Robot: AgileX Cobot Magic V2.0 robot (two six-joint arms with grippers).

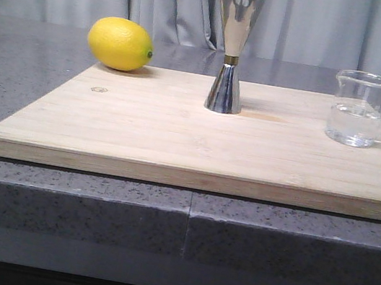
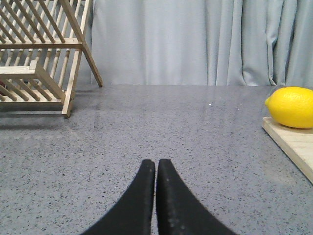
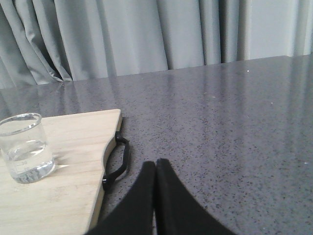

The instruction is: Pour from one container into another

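**K:** Closest to the front cam: wooden cutting board (image 1: pixel 176 140), its right edge cut off by the frame. Neither arm shows in that view.

**M:** Fingers?

**K:** Left gripper (image 2: pixel 155 169): black fingers pressed together, nothing between them, over bare grey countertop (image 2: pixel 146 127). Right gripper (image 3: pixel 155 171): same, tips touching, empty, over the counter just off the board's right end.

**M:** Task items?

**K:** Glass beaker (image 1: pixel 359 108) stands upright at the board's right end, long axis vertical, spout at the rim pointing left in the front view. Clear liquid in the lower part. Steel jigger (image 1: pixel 231 53) is upright mid-board toward the back edge, axis vertical, gold band at the waist. The two are well apart.

**M:** Any readable print?

**K:** No graduation marks or print visible on the beaker (image 3: pixel 25 147) in the right wrist view. No brand visible.

**M:** Other clutter?

**K:** Lemon (image 1: pixel 120 44) at the board's back-left corner. Black handle (image 3: pixel 119 159) on the board's right end. Wooden dish rack (image 2: pixel 39 54) left of the board, only partly in frame. Grey curtain (image 1: pixel 327 26) behind.
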